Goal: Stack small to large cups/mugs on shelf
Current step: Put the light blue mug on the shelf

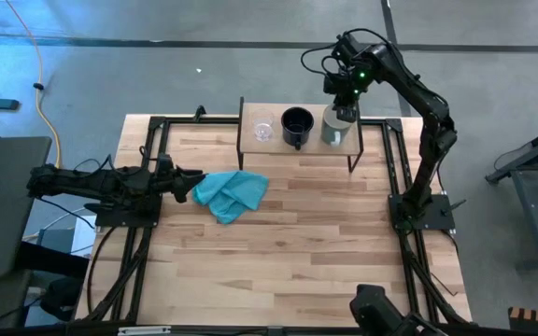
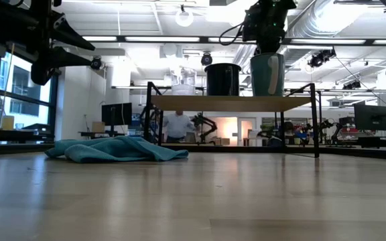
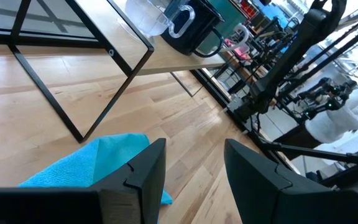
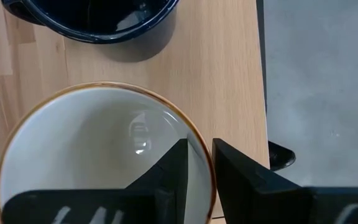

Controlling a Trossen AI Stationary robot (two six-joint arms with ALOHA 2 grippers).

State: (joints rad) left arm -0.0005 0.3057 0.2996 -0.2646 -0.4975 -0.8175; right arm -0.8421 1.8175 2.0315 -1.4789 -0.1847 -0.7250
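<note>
look at the shelf, up at 12 o'clock on the table. three cups stand on it in a row: the small glass cup, then the black mug, then the pale mug out at the 3 o'clock end. so they go small to big, side by side.

your right gripper is right on top of the pale mug. its two fingers pinch the mug's rim, one inside the cup and one outside. the mug's bottom looks like it sits on the shelf board, but you cannot be sure it rests all the way down.

your left gripper waits at 9 o'clock, fingers spread with nothing between them, just by the blue cloth.

here is what could go wrong. the pale mug stands close to the shelf's end, so a sideways pull could slide it off. if you lift before the fingers let go, the mug comes up too and may tip. it stands near the black mug, so a swing toward 9 o'clock could bump it.
</note>
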